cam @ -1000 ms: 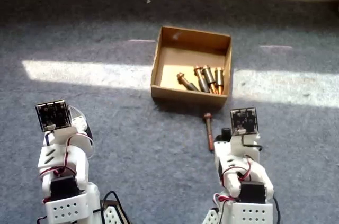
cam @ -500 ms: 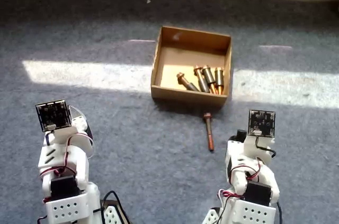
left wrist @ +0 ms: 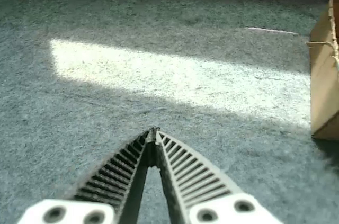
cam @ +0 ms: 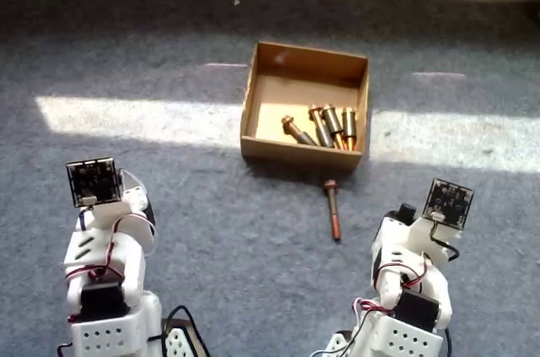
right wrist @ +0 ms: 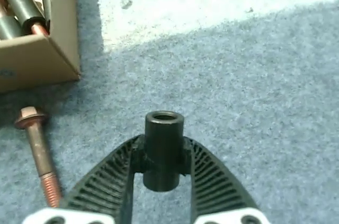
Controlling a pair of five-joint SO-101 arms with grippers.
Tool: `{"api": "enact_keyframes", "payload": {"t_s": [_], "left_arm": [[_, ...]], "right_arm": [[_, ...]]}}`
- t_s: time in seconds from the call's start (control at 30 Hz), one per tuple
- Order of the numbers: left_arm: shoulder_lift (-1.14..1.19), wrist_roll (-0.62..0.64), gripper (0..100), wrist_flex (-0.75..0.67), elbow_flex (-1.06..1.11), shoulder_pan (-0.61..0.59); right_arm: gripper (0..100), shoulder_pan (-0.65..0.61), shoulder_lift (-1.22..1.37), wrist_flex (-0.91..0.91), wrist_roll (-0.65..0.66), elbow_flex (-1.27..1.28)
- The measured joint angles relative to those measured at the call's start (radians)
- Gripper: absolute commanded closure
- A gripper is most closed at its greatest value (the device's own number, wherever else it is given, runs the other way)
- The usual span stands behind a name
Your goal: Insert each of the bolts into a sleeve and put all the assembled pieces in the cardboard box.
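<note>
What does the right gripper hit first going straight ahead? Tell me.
Likely nothing but carpet: the right gripper, shut on the sleeve, points past the cardboard box and loose bolt, both off to its left.

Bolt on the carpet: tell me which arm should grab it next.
Left, probably. The left gripper is shut on nothing, while the right gripper holds a sleeve. The bolt lies nearer the right gripper, so the left needs a longer reach.
</note>
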Motion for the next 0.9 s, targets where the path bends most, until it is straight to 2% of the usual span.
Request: {"api": "enact_keyframes", "payload": {"t_s": [0.3,0.43,0.67,0.9], "left_arm": [[-0.003,0.0,99,0.259,-0.334,0.295],[0.057,0.0,99,0.333,-0.433,0.371],[0.344,0.0,99,0.347,-0.603,0.443],[0.598,0.02,99,0.347,-0.684,0.52]], "right_arm": [[99.3,0.002,0.0,-0.006,-0.008,0.0],[99.3,0.002,0.0,-0.006,-0.008,0.0],[99.3,0.002,0.0,-0.006,-0.008,0.0],[99.3,0.002,0.0,-0.006,-0.008,0.0]]}}
